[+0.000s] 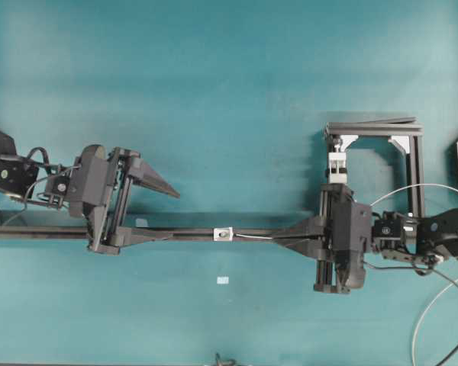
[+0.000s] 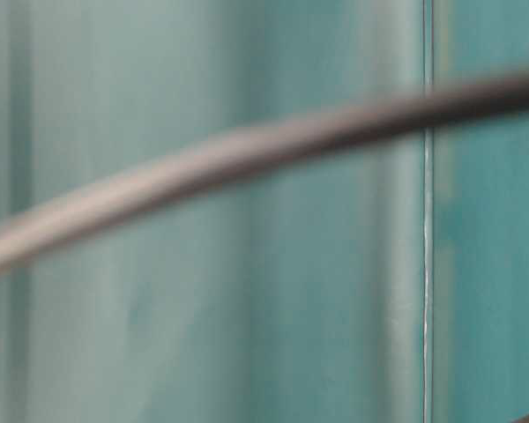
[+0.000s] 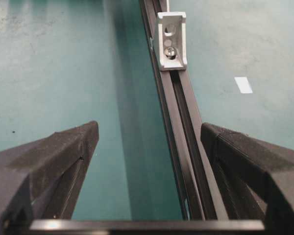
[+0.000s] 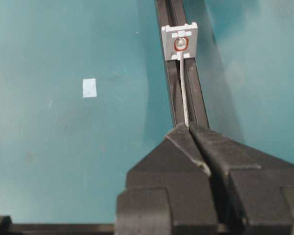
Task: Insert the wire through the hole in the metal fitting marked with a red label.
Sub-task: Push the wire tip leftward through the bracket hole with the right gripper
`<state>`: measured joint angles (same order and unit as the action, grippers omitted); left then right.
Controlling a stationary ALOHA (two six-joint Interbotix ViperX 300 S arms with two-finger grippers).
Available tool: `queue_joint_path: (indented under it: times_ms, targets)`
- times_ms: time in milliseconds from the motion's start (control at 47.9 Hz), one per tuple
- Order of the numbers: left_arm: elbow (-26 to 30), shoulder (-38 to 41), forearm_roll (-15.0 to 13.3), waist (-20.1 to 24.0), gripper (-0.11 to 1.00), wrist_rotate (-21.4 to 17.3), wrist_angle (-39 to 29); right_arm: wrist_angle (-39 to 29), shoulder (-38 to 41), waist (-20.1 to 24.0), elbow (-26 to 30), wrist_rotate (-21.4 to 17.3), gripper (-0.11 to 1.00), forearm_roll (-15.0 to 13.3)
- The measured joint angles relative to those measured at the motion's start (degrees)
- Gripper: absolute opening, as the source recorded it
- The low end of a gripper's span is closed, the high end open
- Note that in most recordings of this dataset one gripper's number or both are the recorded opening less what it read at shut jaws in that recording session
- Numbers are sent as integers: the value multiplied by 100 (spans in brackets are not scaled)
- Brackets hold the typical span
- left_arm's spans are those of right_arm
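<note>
Table-level view is blurred. Right fingers (image 4: 188, 128) pinch the wire (image 4: 182, 88), which reaches the metal fitting (image 4: 179, 43) just ahead; left fingers (image 3: 149, 142) gape, empty.

A small silvery square metal fitting (image 1: 224, 234) is sitting on a long black slotted rail (image 1: 175, 232) that is running left to right across the teal table (image 1: 229, 91). A thin pale wire (image 4: 183, 93) is lying along the rail, reaching from the right gripper (image 4: 188, 128) to the fitting. The left gripper (image 1: 141, 206) is straddling the rail left of the fitting. A small white rectangular tape patch (image 1: 223, 280) is lying nearer than the rail. A black square frame (image 1: 382, 152) is standing far right.
</note>
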<state>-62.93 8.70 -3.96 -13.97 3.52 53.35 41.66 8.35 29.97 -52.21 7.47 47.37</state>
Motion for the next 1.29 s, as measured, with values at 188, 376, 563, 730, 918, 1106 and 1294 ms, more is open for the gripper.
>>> queue_joint_path:
  times_ms: [188, 376, 563, 730, 918, 1106, 1294]
  targets:
    - [9, 0, 0, 0, 68, 0, 0, 35, 0, 9, 9, 0, -1, 0]
    - [9, 0, 0, 0, 68, 0, 0, 114, 62, 9, 18, 0, -1, 0]
    - [0, 0, 0, 9, 68, 0, 0, 132, 114, 9, 62, 9, -1, 0]
    - [26, 0, 0, 0, 68, 0, -44, 158, 123, 0, 79, 18, -1, 0]
    - [62, 0, 0, 0, 68, 0, -123, 176, 167, 0, 105, 18, -1, 0]
    - [70, 0, 0, 0, 68, 0, -123, 176, 246, -18, 185, 18, -1, 0]
    - [70, 0, 0, 0, 68, 0, -132, 176, 272, -88, 237, 26, -1, 0]
